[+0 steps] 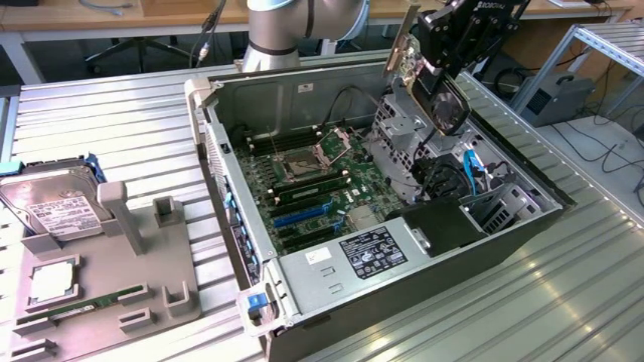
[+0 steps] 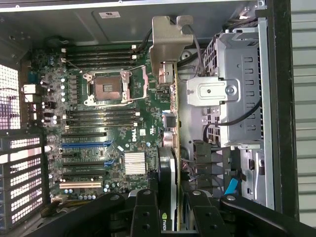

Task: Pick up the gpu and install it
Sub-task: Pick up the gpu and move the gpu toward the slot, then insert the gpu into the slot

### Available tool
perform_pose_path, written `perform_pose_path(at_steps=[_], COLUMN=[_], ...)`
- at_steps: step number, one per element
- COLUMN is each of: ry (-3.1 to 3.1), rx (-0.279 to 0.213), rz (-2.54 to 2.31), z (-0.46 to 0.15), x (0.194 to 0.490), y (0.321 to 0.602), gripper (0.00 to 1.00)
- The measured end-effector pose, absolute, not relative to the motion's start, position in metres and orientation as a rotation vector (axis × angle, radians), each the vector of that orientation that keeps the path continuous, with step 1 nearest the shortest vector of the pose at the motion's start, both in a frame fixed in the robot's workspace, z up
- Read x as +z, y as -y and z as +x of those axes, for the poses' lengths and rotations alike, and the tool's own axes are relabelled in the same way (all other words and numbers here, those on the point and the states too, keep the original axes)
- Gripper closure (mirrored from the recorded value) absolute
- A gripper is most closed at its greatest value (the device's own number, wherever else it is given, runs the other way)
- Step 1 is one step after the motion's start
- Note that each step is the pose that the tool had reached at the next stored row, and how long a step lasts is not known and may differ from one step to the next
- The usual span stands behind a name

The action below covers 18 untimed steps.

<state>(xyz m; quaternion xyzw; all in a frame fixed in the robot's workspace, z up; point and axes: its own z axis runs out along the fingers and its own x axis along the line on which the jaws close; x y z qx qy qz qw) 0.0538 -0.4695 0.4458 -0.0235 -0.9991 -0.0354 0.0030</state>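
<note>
- Slatted metal worktop [image 1: 111,128] carries the open PC case [image 1: 216,151].
- Pincer [image 2: 172,205] clamps narrow on the gpu [image 2: 170,165], edge-on, held above the case beside the drive cage [image 2: 232,94].
- Expansion slots [image 2: 84,144] lie off to one side; card's long axis looks crosswise to them.

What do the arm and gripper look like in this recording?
The arm is a silver-grey tube with a pale blue-grey joint cap; a dark cable hangs beside it. The gripper is black with white lettering on its body, and its fingers are black linkages with round pins.
</note>
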Motion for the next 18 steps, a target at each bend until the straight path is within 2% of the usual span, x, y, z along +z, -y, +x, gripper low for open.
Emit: perform_pose_path(at_steps=[18], ry=[3.133], rx=[-0.111], rz=[-0.074], z=[0.0628], x=[0.4458], y=[0.4695], gripper=[0.73])
